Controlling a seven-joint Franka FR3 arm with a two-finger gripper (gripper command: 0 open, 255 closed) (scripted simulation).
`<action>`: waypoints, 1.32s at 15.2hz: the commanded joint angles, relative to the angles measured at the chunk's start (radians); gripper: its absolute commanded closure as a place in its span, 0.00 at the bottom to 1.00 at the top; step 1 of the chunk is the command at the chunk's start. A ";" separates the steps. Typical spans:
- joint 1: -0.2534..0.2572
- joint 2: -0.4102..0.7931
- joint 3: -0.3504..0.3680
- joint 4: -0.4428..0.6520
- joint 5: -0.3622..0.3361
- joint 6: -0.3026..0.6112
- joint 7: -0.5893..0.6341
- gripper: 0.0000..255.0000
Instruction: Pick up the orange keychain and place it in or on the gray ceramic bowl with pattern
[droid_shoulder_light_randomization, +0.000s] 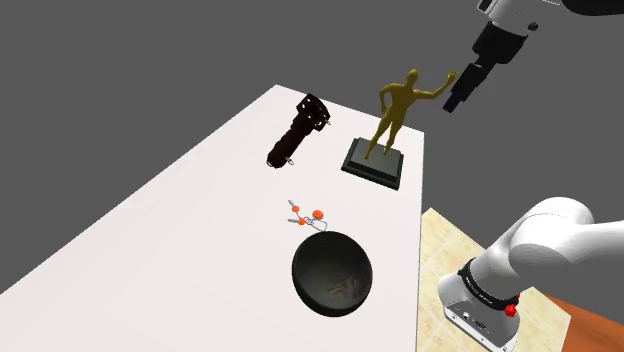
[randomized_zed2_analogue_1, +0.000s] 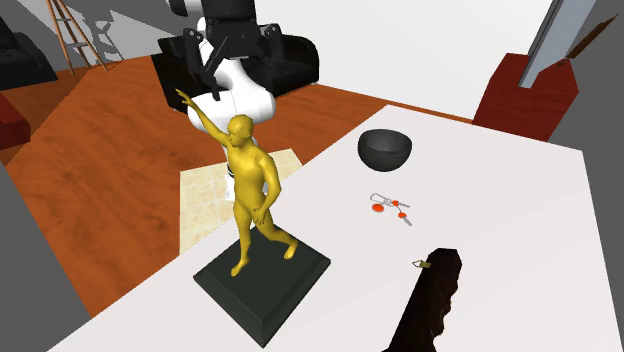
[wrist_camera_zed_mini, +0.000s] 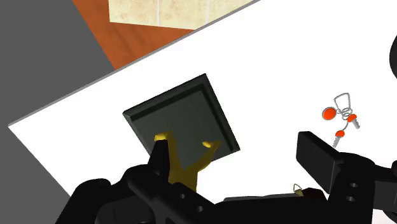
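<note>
**Robot hand raised over a gold statue; orange keychain lies on the table beside the bowl**

In the shoulder view, a white table (droid_shoulder_light_randomization: 150, 230) runs from the lower left toward the upper middle of the frame. The white robot arm (droid_shoulder_light_randomization: 560, 240) rises from the lower right corner. Its black gripper (droid_shoulder_light_randomization: 462, 92) hangs in the air at the upper right, just beside the statue's raised hand. In the wrist view the gripper (wrist_camera_zed_mini: 235, 149) has its two fingers spread wide apart with nothing clasped between them, and the statue's base lies below.

A gold statue (droid_shoulder_light_randomization: 395, 110) of a person with one arm lifted stands upright on a dark square base near the table's far right edge. A dark, glossy bowl (droid_shoulder_light_randomization: 332, 272) sits low in the middle of the frame, near the table's right edge. A dark brown tube-shaped object (droid_shoulder_light_randomization: 295, 132) lies on its side to the statue's left.

The orange keychain (droid_shoulder_light_randomization: 308, 214), small orange tags on a thin metal ring, lies flat on the table just up and left of the bowl's rim, outside the bowl, between it and the statue.
</note>
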 joint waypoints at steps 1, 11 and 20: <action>0.000 0.000 0.000 0.000 0.000 0.000 0.000 0.00; 0.053 0.143 0.166 -0.100 0.094 0.219 0.165 0.00; 0.087 0.372 0.316 -0.088 0.131 0.419 0.316 0.00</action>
